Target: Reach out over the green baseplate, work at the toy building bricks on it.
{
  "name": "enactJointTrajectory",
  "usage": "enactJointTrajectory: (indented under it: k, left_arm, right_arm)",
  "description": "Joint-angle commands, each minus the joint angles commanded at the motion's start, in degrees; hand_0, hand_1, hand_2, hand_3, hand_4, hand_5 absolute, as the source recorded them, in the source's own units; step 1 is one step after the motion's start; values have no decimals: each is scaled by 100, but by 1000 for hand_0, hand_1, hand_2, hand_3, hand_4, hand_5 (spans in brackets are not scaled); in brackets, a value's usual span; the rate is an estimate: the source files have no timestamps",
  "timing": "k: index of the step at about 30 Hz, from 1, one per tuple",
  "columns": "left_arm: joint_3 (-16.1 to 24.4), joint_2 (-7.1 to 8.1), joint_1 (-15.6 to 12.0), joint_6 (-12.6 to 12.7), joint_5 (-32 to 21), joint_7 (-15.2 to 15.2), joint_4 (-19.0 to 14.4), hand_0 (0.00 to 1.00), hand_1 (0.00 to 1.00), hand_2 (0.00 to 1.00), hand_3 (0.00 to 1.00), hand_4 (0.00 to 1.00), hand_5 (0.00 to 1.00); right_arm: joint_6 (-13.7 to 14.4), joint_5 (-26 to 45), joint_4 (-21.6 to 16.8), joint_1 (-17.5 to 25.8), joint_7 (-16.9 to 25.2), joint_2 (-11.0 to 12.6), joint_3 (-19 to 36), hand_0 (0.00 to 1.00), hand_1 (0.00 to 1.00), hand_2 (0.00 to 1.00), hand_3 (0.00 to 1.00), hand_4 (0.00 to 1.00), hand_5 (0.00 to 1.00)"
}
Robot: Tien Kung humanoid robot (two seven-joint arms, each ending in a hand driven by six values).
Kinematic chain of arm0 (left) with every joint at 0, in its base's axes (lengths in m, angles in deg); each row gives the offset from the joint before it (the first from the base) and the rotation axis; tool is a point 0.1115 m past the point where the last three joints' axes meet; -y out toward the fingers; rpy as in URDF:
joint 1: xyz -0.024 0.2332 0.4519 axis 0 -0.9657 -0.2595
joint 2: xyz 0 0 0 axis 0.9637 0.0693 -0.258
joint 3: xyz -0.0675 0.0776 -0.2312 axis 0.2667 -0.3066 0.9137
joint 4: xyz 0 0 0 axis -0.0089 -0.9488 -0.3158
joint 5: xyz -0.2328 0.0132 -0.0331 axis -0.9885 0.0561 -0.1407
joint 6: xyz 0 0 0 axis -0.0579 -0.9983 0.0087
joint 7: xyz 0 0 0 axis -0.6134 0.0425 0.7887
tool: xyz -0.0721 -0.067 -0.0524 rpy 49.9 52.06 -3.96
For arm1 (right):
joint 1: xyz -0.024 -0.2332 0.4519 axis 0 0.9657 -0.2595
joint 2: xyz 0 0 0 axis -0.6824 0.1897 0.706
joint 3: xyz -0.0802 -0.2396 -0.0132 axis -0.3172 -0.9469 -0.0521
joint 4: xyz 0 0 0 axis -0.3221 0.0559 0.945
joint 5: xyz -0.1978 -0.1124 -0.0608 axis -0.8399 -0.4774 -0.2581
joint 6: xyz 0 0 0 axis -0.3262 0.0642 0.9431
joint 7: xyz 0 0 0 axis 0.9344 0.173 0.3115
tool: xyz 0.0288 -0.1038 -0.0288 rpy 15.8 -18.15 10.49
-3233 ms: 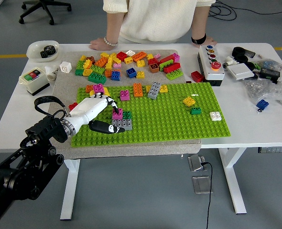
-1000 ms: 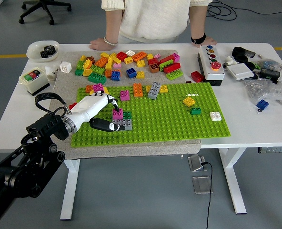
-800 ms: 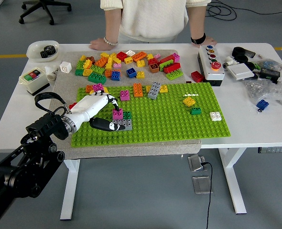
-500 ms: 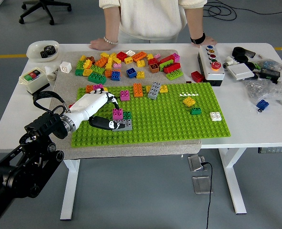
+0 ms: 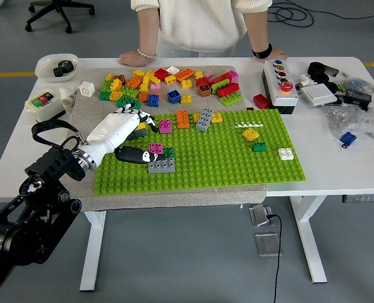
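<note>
The white worktop [image 5: 23, 170] spreads before me, and on it a grey mat [image 5: 174, 194] whose near edge hangs just over the worktop's near edge. On the mat lies the green baseplate [image 5: 225, 158], its near edge just inside the mat's. Its right and near-right parts are mostly bare studs, open room for moving, with only a yellow brick [image 5: 251, 134], a small green brick [image 5: 259, 146] and a white brick [image 5: 285, 153] there. At the far side a person stands, one hand [image 5: 131, 57] flat on the worktop's far edge, the other wrist at the same edge farther right. Beyond the baseplate's far edge lies a loose heap of bricks [image 5: 168, 82]. My left hand [image 5: 114, 134] reaches in over the baseplate's left edge. My fingers [image 5: 136, 154] are loosely parted and clamp nothing; the dark thumb points right toward a pink brick [image 5: 155, 149] on the plate, its tip reaching past the brick's near side. A grey brick [image 5: 161, 165] sits just nearer, with a dark green brick [image 5: 168, 152] right of the pink one.
</note>
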Motion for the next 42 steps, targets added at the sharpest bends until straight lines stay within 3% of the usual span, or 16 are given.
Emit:
enactJointTrajectory:
  k: [4, 5, 10, 11, 42]
  left_arm:
    - [-36, 35, -58, 341, 0, 115, 13, 812, 718, 641, 551, 938, 300]
    - [-48, 39, -77, 387, 0, 137, 31, 673, 597, 551, 534, 844, 163]
    - [-101, 44, -125, 471, 0, 204, 152, 673, 597, 551, 534, 844, 163]
    - [-106, 43, -126, 471, 0, 211, 167, 643, 556, 538, 547, 828, 100]
    - [-222, -84, -45, 638, 0, 272, 452, 676, 583, 556, 571, 939, 88]
  right_arm:
    - [-4, -12, 0, 0, 1, 6, -1, 745, 637, 676, 614, 856, 557]
    - [-5, -16, 0, -2, 1, 8, -1, 745, 637, 676, 614, 856, 556]
    - [-13, -30, 0, -1, 3, 10, -14, 745, 637, 676, 614, 856, 556]
    - [-13, -31, 0, 0, 3, 11, -16, 746, 637, 676, 614, 856, 558]
    - [-29, -59, 0, -19, 6, 22, -12, 745, 636, 676, 612, 855, 556]
